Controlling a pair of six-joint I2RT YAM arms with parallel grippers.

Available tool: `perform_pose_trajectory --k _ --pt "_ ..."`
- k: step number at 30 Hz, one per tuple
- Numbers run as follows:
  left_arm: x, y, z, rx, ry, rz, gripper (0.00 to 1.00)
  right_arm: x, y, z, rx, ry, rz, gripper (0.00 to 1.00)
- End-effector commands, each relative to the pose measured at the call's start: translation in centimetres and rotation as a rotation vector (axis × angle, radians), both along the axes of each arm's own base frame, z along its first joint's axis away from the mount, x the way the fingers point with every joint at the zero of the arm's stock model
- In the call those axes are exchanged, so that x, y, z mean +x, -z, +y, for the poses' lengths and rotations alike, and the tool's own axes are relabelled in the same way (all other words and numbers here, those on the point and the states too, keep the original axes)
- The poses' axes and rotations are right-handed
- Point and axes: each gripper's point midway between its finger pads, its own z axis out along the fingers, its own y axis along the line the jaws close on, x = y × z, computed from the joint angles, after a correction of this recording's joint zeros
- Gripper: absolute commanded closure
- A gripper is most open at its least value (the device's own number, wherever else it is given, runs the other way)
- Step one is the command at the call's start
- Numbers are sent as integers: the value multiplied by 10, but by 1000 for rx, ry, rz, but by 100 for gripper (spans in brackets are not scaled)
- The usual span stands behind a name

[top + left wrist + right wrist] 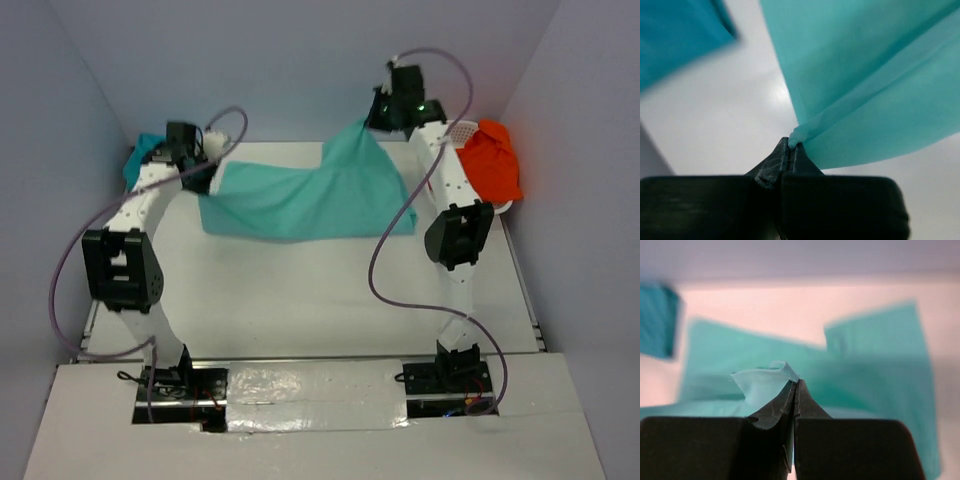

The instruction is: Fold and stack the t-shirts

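Above the table [330,300], left gripper [790,146] and right gripper [794,383] (arms reaching far) each pinch the mint-aqua shirt [300,200].

Centre: spread shirt [300,200]; far-left: second shirt [140,160]; third shirt [495,160] seemingly in basket [462,130].

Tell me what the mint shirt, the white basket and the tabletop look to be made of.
Mint-aqua shirt: thin matte cloth, probably a cotton-like knit; it sags and bunches in soft folds. White basket: likely rigid plastic, since its visible rim is pierced in a fine mesh pattern. Tabletop: smooth, hard white surface with a faint sheen; the actual material is unclear.
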Motion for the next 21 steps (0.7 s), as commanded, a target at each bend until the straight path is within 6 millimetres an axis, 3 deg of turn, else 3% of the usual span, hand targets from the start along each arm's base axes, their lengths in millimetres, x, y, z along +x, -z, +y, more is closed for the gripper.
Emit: perform_pose_trajectory --k 1,2,3,4,5,6,7,9,10,11,12,13,14,15,16,17,18,19,20,21 --pt "90 -103 18 -99 -114 -310 100 16 -165 -48 154 72 -378 100" --pt "115 -166 23 -131 -130 -468 100 16 -176 -67 179 99 -412 100" --pt "132 -173 36 -166 -184 -497 100 -4 -246 -76 233 103 -596 100" --pt "140 -192 41 -184 -196 -545 100 -14 -264 -82 242 102 -650 100" --pt "148 -228 44 -208 -187 -631 100 -16 -254 -91 231 118 -643 100" --pt "150 -242 44 -220 -181 -666 100 -26 -270 -93 206 99 -698 100" --pt "149 -252 42 -226 -165 -694 100 -42 -281 -93 190 82 -722 100" --pt "141 -262 37 -235 -130 -736 100 -63 -284 -86 173 20 -722 100" --pt "136 -259 35 -240 -121 -737 100 -64 -256 -82 165 0 -659 100" --pt "123 -242 29 -251 -104 -699 100 -70 -244 -80 155 -14 -636 100" --pt "118 -235 26 -246 -84 -693 100 -90 -254 -76 146 -31 -676 100" --pt "110 -226 24 -245 -72 -671 100 -93 -199 -75 118 -37 -578 100" --pt "94 -203 23 -239 -68 -620 100 -102 -186 -74 111 -39 -569 100" --pt "84 -188 22 -221 -49 -589 100 -123 -194 -72 112 -47 -621 100" --pt "74 -171 21 -212 -36 -548 100 -133 -138 -68 96 -51 -520 100" --pt "50 -139 18 -205 -22 -477 100 -143 -124 -67 85 -50 -504 100" --pt "37 -123 17 -175 7 -446 100 -165 -120 -59 83 -66 -511 100" --pt "24 -106 17 -160 21 -410 100 -178 -72 -63 49 -43 -419 100" --pt "-2 -73 16 -131 52 -342 100 -189 -56 -63 44 -33 -386 100" --pt "-16 -54 17 -111 70 -301 100 -213 -24 -56 38 -54 -329 100"
